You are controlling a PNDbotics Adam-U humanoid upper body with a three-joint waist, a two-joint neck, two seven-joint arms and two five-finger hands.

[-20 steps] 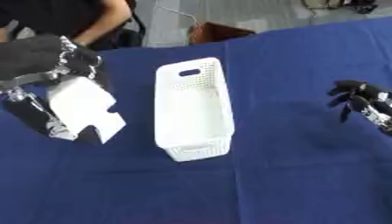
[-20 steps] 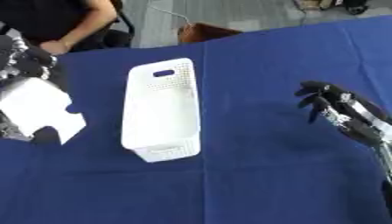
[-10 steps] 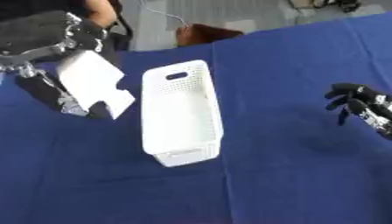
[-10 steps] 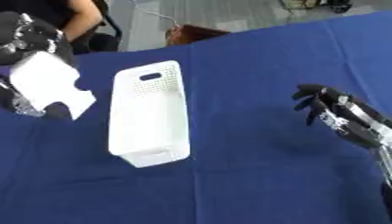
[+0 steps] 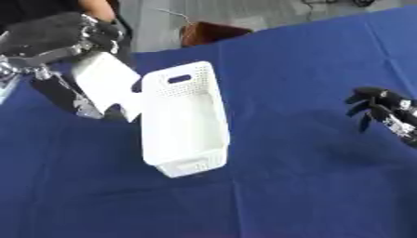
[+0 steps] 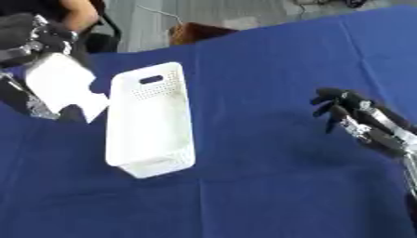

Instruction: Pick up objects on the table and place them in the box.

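Holding: left hand (image 5: pixel 53 37), fingers curled on a flat white notched object (image 5: pixel 110 86), upper left
Box: white box (image 5: pixel 185 122) just right of it
Right hand (image 6: pixel 358 122): fingers spread

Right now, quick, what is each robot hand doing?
Left hand: shut on the white object, beside the box.
Right hand: open, holding nothing.

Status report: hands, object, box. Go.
Left hand shut on flat white notched foam piece, raised beside white perforated plastic box. Right hand idle, holding nothing, over blue cloth. Box interior shows nothing; no obstruction.
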